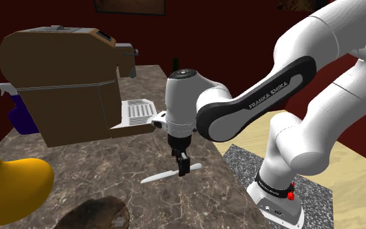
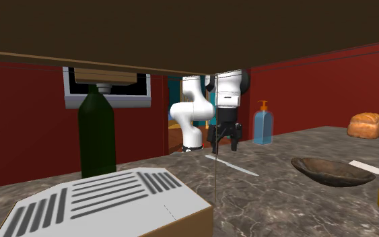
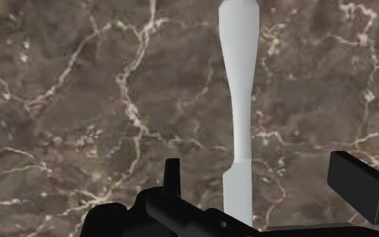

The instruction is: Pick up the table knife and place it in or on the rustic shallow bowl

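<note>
One table knife, one shallow bowl and one gripper make the count in the shoulder view. The pale knife lies flat on the brown marble counter just below the frame's centre. The black gripper hangs point-down over the knife's right-hand part, close to the surface. The dark bowl sits at the bottom edge, left of centre, well apart from the knife. One yellow vase fills the lower left corner and one brown coffee machine stands at upper left.

Seen from the second exterior view, the knife lies near the frame's centre, just under the gripper, with the bowl off to its right. One blue soap dispenser, one bread loaf and one dark green bottle also stand there.

Looking along the hand, the two fingers stand wide apart and hold nothing — the knife lies lengthwise between them, touching neither.
</note>
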